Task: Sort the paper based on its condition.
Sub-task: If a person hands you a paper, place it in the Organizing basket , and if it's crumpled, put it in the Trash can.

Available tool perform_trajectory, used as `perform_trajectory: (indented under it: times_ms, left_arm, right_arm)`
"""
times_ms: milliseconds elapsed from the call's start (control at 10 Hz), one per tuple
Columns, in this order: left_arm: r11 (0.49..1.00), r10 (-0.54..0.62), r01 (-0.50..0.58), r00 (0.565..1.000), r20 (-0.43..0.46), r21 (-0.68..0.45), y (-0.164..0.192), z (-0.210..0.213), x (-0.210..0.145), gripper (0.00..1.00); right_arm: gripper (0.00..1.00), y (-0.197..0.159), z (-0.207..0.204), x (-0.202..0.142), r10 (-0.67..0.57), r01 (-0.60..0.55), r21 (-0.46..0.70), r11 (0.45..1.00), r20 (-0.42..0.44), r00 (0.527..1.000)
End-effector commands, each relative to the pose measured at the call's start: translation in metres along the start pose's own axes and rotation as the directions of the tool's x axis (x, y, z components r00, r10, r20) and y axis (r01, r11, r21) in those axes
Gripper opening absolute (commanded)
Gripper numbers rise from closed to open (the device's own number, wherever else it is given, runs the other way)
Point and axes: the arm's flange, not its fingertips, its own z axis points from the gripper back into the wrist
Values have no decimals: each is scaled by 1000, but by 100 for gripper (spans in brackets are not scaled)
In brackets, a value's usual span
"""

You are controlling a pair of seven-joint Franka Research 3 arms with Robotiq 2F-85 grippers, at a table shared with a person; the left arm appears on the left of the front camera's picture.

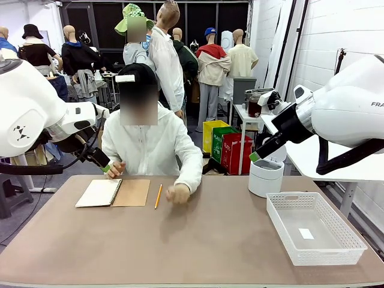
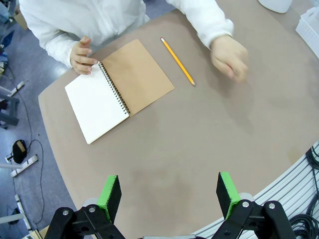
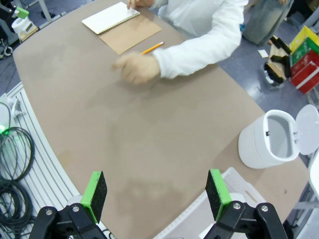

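Note:
Loose paper is out of view. A spiral notebook (image 1: pixel 99 193) lies open at the far left of the table, showing a white page (image 2: pixel 97 102) and its brown cover (image 2: pixel 137 74) folded flat. The person holds the page's top corner with one hand (image 2: pixel 81 55); the other hand (image 1: pixel 178 193) moves as a loose fist above the table near a yellow pencil (image 1: pixel 158 196). My left gripper (image 2: pixel 169 191) hangs open above the table's near side, empty; in the front view it (image 1: pixel 107 168) shows by the notebook's far edge. My right gripper (image 3: pixel 156 191) is open and empty, high over the right side (image 1: pixel 255 157).
A white lidded bin (image 1: pixel 266 177) stands open at the back right. A white plastic basket (image 1: pixel 282 223) sits at the front right with a small white scrap (image 1: pixel 306 233) inside. The brown tabletop (image 1: pixel 204 240) is bare across the middle and front.

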Motion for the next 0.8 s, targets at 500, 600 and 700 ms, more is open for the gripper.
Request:
perform_trajectory:
  times_ms: [500, 600, 700]
  left_arm:
    - [1000, 4, -4, 1000, 7, 0, 1, 1, 0, 100]
    - [1000, 4, -4, 1000, 7, 0, 1, 1, 0, 100]
    - [1000, 4, -4, 1000, 7, 0, 1, 1, 0, 100]
  right_arm:
    - [100, 0, 0, 0, -4, 4, 4, 1000, 2, 1000]
    - [100, 0, 0, 0, -4, 4, 4, 1000, 2, 1000]
    - [100, 0, 0, 0, -4, 4, 4, 1000, 2, 1000]
